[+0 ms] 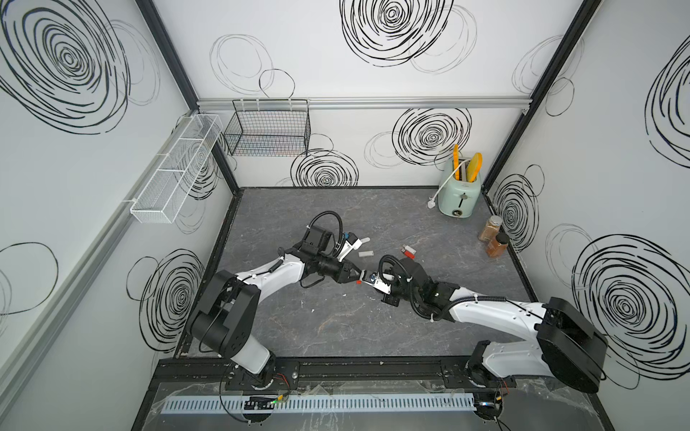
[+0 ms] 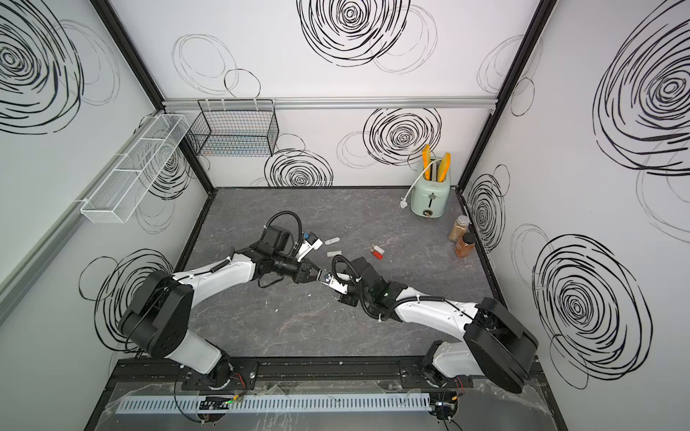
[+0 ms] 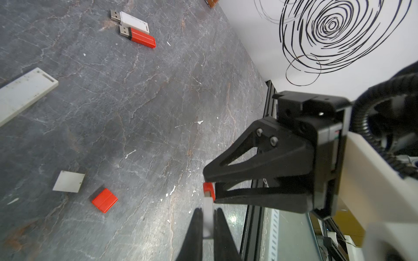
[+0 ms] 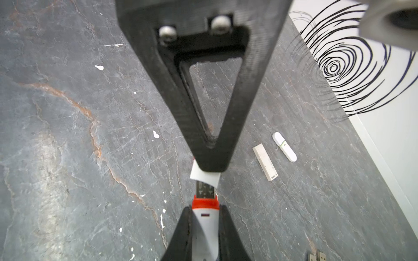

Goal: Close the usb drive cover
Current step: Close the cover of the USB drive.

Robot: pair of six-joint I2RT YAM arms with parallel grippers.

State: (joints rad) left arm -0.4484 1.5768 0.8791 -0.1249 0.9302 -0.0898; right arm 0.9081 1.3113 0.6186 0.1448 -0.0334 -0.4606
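My left gripper (image 3: 208, 212) clamps the cover (image 4: 204, 176), my right gripper (image 4: 204, 209) the usb drive (image 4: 205, 223). The cover looks skewed and may jam on the connector (image 4: 204, 191).

Cap (image 4: 204, 177) half-hidden (behind fingertip (image 4: 212, 160)); drive (image 4: 205, 228) cropped

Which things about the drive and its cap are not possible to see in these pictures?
- Cap, right wrist view: mostly behind the jaws of the left gripper.
- Drive, left wrist view: mostly covered by the right gripper; the red collar shows.
- Both top views: cap and drive too small to separate.
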